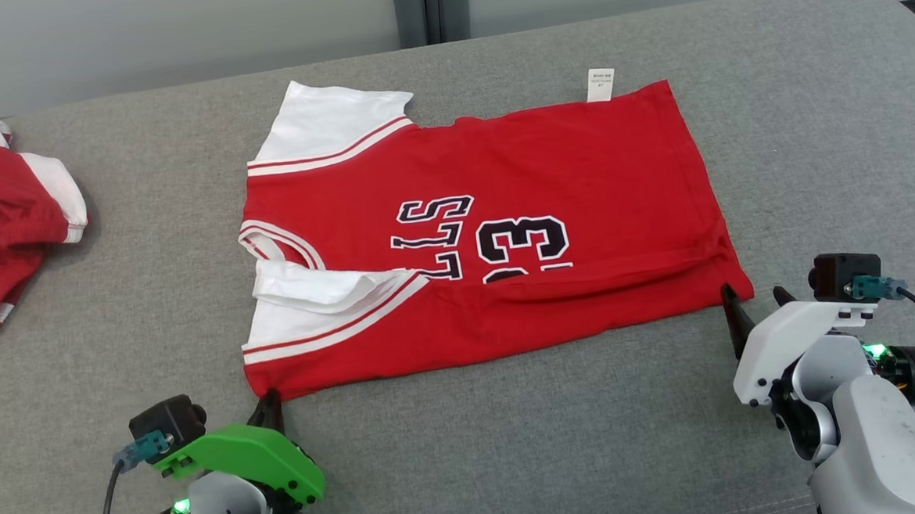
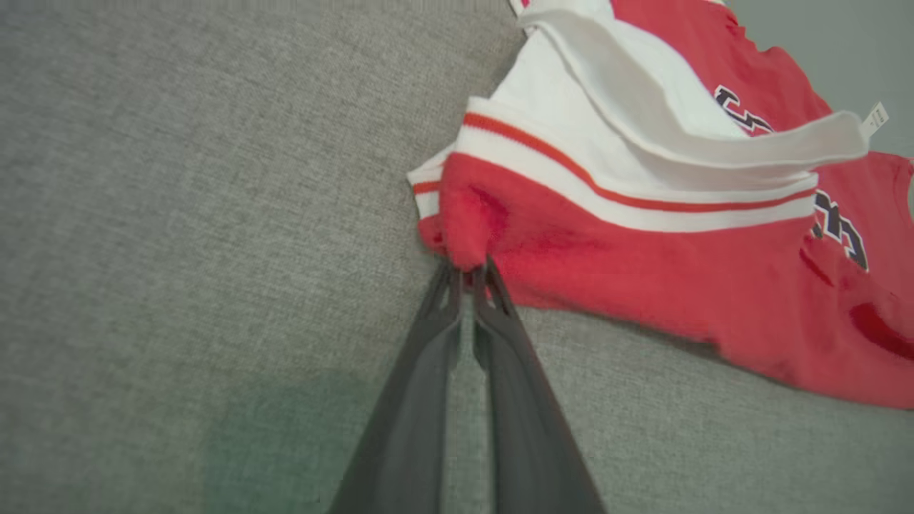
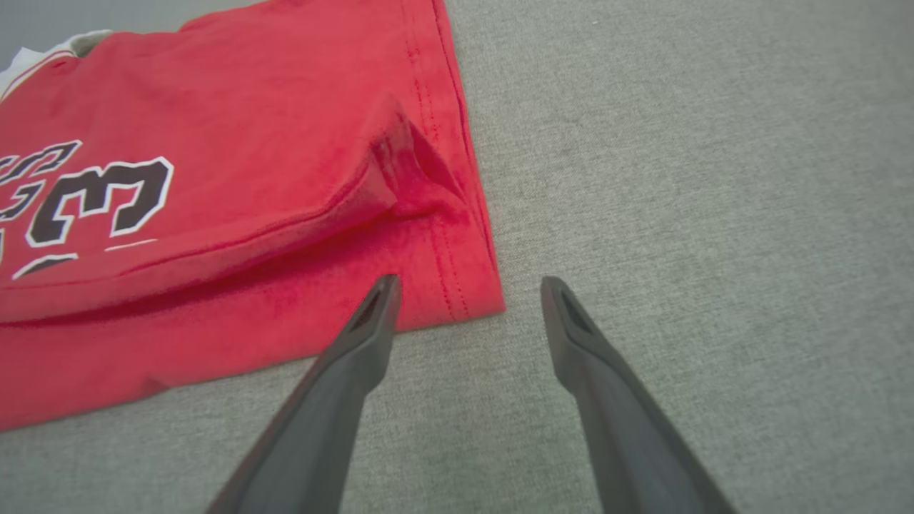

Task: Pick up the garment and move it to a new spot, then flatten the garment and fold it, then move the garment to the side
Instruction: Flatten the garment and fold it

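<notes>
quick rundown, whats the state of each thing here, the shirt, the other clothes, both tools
jersey, spread on the gray cushion, near long edge folded over
left tool, shut, pinching the jersey's near corner by the sleeve
right tool, open, tips straddling the jersey's hem corner, not closed on it
second red garment, crumpled in a heap at the left
label, sticking out past the jersey's far edge
</notes>
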Controlling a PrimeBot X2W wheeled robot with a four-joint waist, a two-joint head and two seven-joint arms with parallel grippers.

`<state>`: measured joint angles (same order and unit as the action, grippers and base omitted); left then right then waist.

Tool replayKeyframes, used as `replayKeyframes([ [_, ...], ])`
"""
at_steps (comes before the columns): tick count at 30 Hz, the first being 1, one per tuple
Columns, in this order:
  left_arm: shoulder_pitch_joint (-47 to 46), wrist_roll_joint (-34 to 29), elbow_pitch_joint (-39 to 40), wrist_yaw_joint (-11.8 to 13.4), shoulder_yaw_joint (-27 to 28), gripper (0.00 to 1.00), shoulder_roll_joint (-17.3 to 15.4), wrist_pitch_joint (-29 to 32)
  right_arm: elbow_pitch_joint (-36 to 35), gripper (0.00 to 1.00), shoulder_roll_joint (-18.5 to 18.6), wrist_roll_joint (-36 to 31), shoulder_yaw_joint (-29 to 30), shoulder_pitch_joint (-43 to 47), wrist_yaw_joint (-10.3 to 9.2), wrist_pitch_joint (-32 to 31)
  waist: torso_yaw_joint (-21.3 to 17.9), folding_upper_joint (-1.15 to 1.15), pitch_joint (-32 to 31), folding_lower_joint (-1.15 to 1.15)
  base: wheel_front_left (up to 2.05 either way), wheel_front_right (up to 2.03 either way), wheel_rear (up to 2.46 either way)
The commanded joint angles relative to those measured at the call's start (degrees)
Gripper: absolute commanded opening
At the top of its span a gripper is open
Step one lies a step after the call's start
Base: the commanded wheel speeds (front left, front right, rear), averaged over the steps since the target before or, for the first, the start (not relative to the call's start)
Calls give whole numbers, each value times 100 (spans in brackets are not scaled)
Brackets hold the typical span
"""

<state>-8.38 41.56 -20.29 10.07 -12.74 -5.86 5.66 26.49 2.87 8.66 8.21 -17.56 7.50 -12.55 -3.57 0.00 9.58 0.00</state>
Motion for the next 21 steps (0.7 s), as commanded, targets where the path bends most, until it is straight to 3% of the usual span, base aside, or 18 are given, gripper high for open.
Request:
replayKeyframes([
  [1, -123, 37, -21, -26, 45, 0, 22, -64, 54, 100, 6, -50, 15, 28, -2, -25, 39, 0, 25, 0, 0, 0, 0],
  [12, -448, 20, -177, -142, -21, 0, 74, -299, 969, 100, 5, 276, 221, -613, -2, 111, 155, 0, 159, 0, 0, 0, 0],
  [13, -459, 14, -165, -142, -31, 0, 71, -309, 1064, 88, 5, 310, 211, -662, -2, 103, 167, 0, 162, 0, 0, 0, 0],
  [14, -475, -4, -144, -152, -43, 0, 56, -331, 1191, 43, 4, 379, 194, -723, -2, 96, 182, 0, 162, 0, 0, 0, 0],
  [16, -483, -13, -87, -168, -54, 0, 44, -351, 1360, 0, -6, 504, 130, -822, -2, 82, 210, 0, 154, 0, 0, 0, 0],
  [21, -474, -52, 177, -178, -80, 0, -11, -387, 1495, 0, 8, 869, 133, -1076, -2, 62, 228, 0, 82, 0, 0, 0, 0],
])
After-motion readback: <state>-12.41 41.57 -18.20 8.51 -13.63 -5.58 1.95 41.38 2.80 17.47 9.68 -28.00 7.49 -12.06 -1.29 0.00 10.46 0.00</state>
